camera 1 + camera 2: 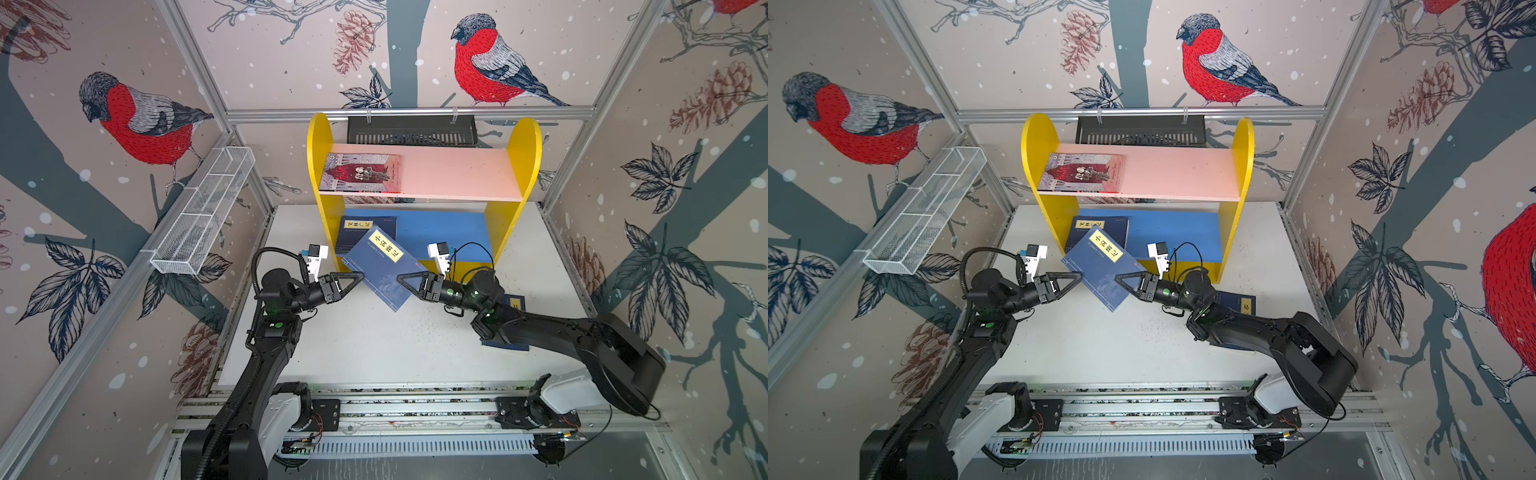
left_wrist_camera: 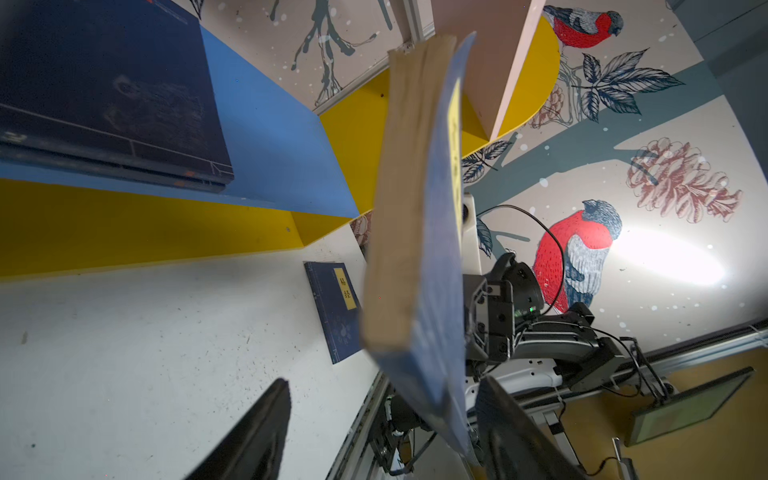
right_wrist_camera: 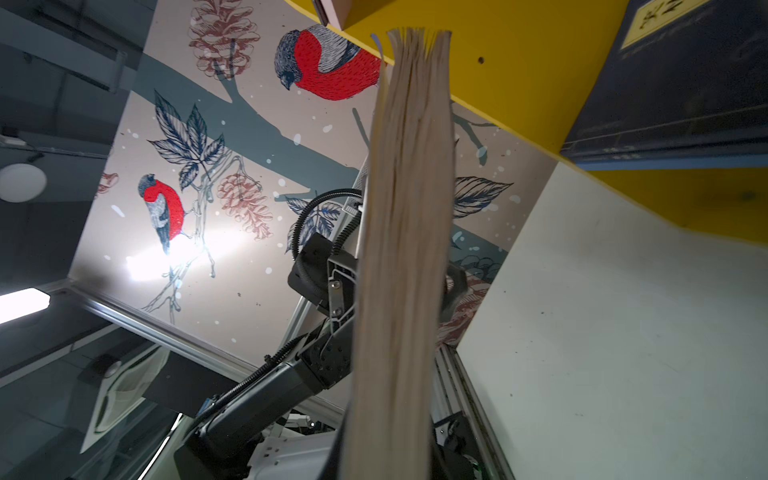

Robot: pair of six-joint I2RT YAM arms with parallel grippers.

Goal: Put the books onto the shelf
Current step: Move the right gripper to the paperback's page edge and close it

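Far left, fixed along the wall rail: white wire mesh basket (image 1: 203, 212), well apart from both arms. Next, left gripper (image 1: 354, 278): jaws spread wide in the left wrist view, one finger (image 2: 257, 432) well off the cover, the other (image 2: 515, 432) just beside it; no clamp on the blue book (image 1: 384, 270). Behind and above, shelf (image 1: 319, 166) at the back of the table (image 1: 374, 345), with the black slotted tray (image 1: 411, 131) hung on the rail behind it. On the pink upper board, left end: illustrated book (image 1: 361, 172), lying flat, cover up. On the blue lower board, left part: navy book (image 1: 368, 227), flat, yellow label up, near corner overlapped in both top views by the blue book. Centre: blue book raised off the table, tilted, yellow label end toward the shelf, page edges visible in both wrist views; hanging across the front of the lower tier's opening, between the two grippers. Right of it, right gripper (image 1: 402, 279): pressed together on the book's right-hand edge, sole grip on it. Further right, flat on the table: second navy book (image 1: 513, 303), mostly hidden under the right arm, near the shelf's right yellow side; one book or a stack there, cannot be told
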